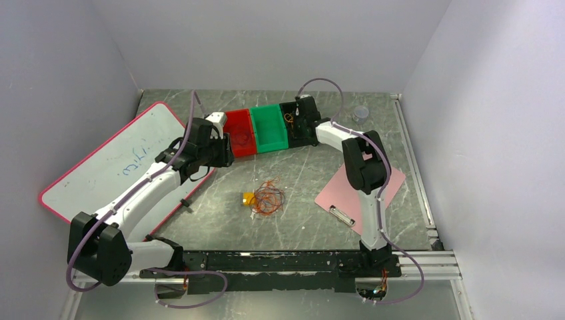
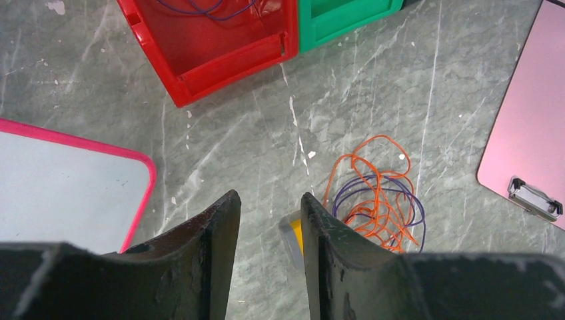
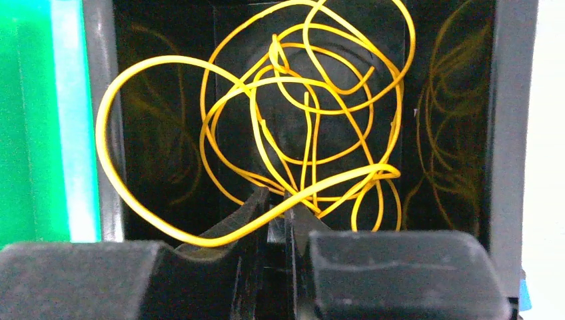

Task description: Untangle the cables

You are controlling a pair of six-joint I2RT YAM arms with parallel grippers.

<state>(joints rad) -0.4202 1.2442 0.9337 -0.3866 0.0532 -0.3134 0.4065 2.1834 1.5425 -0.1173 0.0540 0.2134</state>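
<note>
The cables (image 1: 268,198) lie as a small tangle of orange and dark purple loops on the marble table, beside a small yellow block (image 1: 248,198). In the left wrist view the tangle (image 2: 376,200) lies just right of my left gripper (image 2: 266,197), which is open, empty and above the table. In the top view the left gripper (image 1: 225,148) is near the red bin (image 1: 240,133). My right gripper (image 3: 276,195) is over the black bin (image 3: 510,133), its jaws nearly closed on a looped yellow cable (image 3: 306,120). It also shows in the top view (image 1: 295,120).
A purple cable (image 2: 200,8) lies in the red bin (image 2: 220,60). A green bin (image 1: 270,127) stands between the red and black bins. A pink-edged whiteboard (image 1: 113,160) lies at the left. A pink clipboard (image 1: 346,190) lies at the right.
</note>
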